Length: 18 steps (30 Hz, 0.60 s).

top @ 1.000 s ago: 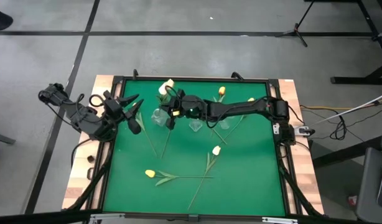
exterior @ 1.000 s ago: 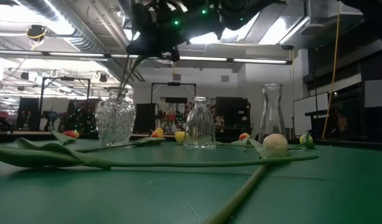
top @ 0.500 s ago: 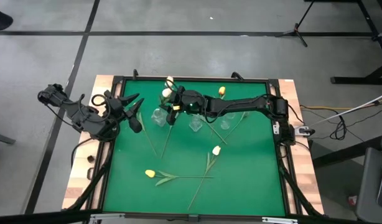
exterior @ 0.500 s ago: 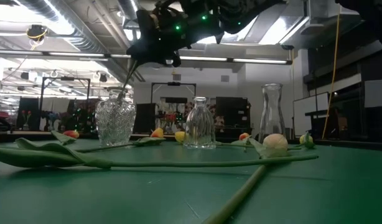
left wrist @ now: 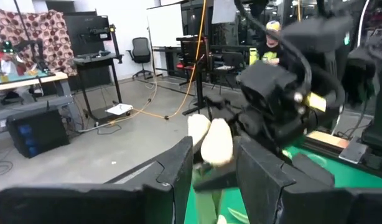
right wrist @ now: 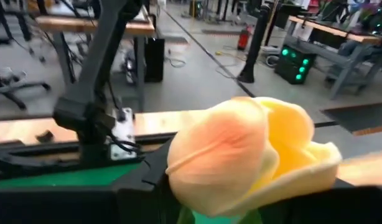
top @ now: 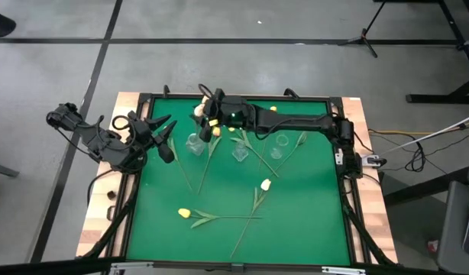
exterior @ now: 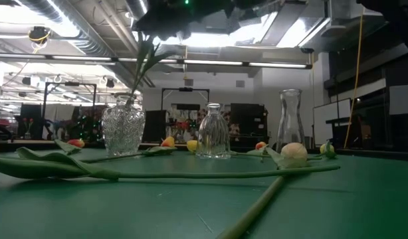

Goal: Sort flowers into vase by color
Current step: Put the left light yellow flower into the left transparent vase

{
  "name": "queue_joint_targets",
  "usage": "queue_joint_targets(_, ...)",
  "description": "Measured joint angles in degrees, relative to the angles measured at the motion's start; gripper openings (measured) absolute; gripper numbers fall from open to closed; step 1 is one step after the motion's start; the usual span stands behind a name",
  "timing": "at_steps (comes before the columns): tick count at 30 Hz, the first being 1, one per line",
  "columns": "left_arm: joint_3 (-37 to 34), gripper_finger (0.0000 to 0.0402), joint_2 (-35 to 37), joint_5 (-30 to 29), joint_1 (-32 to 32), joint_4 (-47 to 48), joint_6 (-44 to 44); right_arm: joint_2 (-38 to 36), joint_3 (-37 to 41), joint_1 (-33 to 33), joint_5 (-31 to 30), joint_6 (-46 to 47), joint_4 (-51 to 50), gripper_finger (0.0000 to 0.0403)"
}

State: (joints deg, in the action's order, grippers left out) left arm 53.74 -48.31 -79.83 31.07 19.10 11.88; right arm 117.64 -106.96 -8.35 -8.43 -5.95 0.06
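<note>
A cut-glass vase point(top: 194, 143) point(exterior: 123, 129) holds tulip stems point(exterior: 136, 83) that lean up toward my right gripper point(top: 212, 116). That gripper hangs open, high above this vase. An orange-yellow tulip head point(right wrist: 241, 152) stands between its fingers, close to the wrist camera. A white head point(top: 206, 106) shows beside it. My left gripper point(top: 165, 141) point(left wrist: 213, 152) waits open at the table's left side, level, nothing between its fingers. More flowers lie flat on the green mat, among them a yellow-headed one point(top: 184, 213) and a cream-headed one point(top: 266, 185). My right gripper has the orange-yellow head between its spread fingers. I cannot tell whether a finger touches the head or the stem below it. The flower's stem point(exterior: 134, 89) stands slanted in the cut-glass vase.
A small bottle vase point(top: 240, 151) point(exterior: 213, 131) and a tall carafe point(top: 279, 145) point(exterior: 290, 123) stand right of the cut-glass vase. Loose stems cross the mat between the vases and its near half point(top: 219, 218). A raised black frame point(top: 338, 191) rims the mat.
My right gripper has risen above the cut-glass vase and let go of the stem. The stem has stayed leaning in the vase while the gripper climbed toward its head.
</note>
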Motion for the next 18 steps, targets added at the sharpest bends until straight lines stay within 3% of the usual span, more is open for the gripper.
queue_joint_targets(9,-0.1,0.0114,0.0,0.0,0.0,2.6,1.5,-0.1,-12.5,-0.4,-1.3,-6.8,-18.3,0.0166)
queue_joint_targets(18,-0.1,0.0114,0.0,0.0,0.0,8.3,7.8,0.0,-12.6,-0.3,4.5,-8.7,-24.4,0.0169)
